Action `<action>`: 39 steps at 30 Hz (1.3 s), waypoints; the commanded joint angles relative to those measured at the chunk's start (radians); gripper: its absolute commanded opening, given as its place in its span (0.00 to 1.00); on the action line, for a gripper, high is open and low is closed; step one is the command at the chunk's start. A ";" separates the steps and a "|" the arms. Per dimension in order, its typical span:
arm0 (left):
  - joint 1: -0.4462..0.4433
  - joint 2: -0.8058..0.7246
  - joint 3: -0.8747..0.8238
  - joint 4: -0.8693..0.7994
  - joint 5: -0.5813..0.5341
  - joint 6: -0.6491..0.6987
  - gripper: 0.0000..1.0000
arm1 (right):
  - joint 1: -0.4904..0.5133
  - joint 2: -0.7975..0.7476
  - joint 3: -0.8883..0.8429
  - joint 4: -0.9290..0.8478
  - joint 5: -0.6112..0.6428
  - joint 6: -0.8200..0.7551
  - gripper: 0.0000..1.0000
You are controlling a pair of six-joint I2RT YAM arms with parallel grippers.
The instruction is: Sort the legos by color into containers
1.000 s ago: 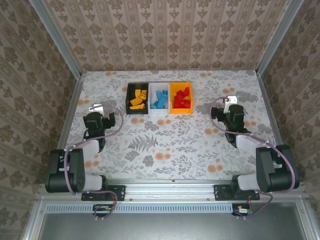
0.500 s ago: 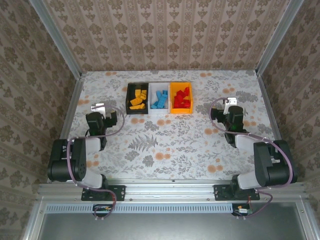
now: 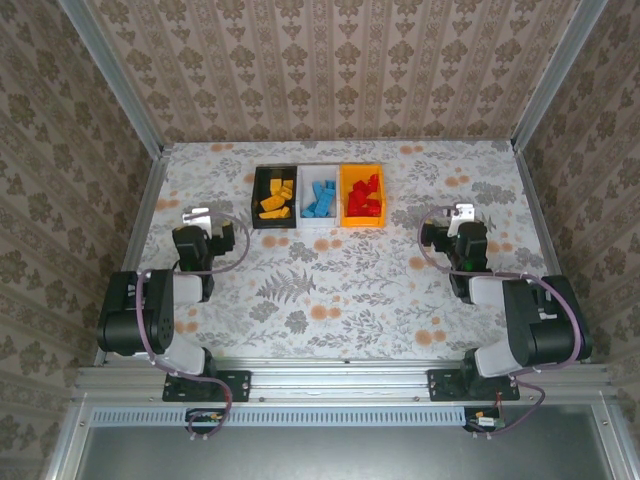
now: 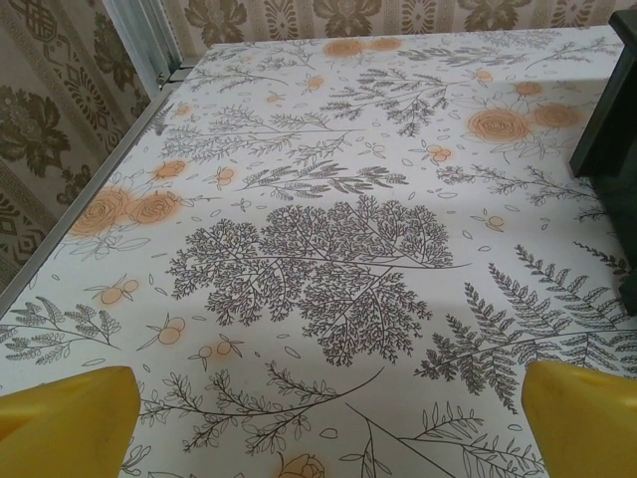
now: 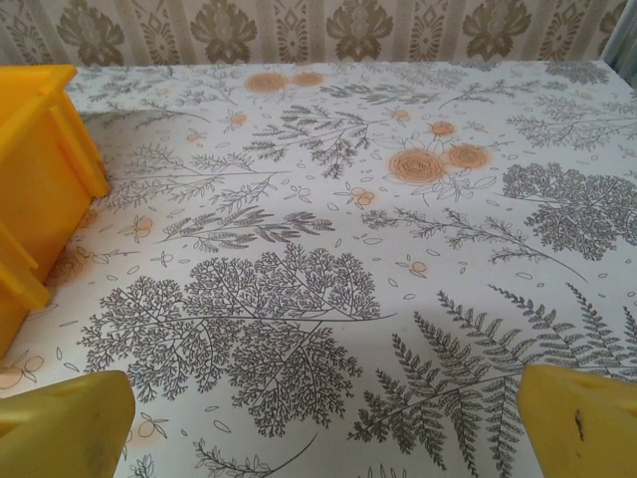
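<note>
Legos (image 3: 321,200) look light, stiff and slick, so I'd pinch one across its flat sides. The table (image 3: 340,290) carries the containers (image 3: 318,168) at far middle, with yellow bricks in the black bin (image 3: 256,195), blue in the white bin (image 3: 305,180) and red in the orange bin (image 3: 362,167). Both arms sit folded low, flanking. The left pincer (image 4: 328,418) and right pincer (image 5: 328,418) gape wide, empty.

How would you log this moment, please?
legos: sorted in containers | left gripper: open, empty | right gripper: open, empty

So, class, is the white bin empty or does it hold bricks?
Not empty: the white bin holds a pile of blue legos.
</note>
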 commanded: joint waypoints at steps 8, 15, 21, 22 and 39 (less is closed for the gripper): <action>-0.006 0.007 -0.005 0.034 -0.003 0.030 1.00 | -0.005 0.071 -0.143 0.377 0.013 0.027 1.00; -0.005 0.007 -0.005 0.034 -0.002 0.030 1.00 | -0.005 0.065 -0.076 0.244 0.030 0.034 1.00; -0.006 0.007 -0.005 0.034 -0.002 0.031 1.00 | -0.005 0.070 0.034 0.045 0.018 0.025 1.00; -0.005 0.007 -0.005 0.034 -0.002 0.032 1.00 | -0.004 0.070 0.036 0.044 0.017 0.024 1.00; -0.006 0.008 -0.006 0.033 -0.003 0.032 1.00 | -0.004 0.069 0.034 0.045 0.019 0.023 1.00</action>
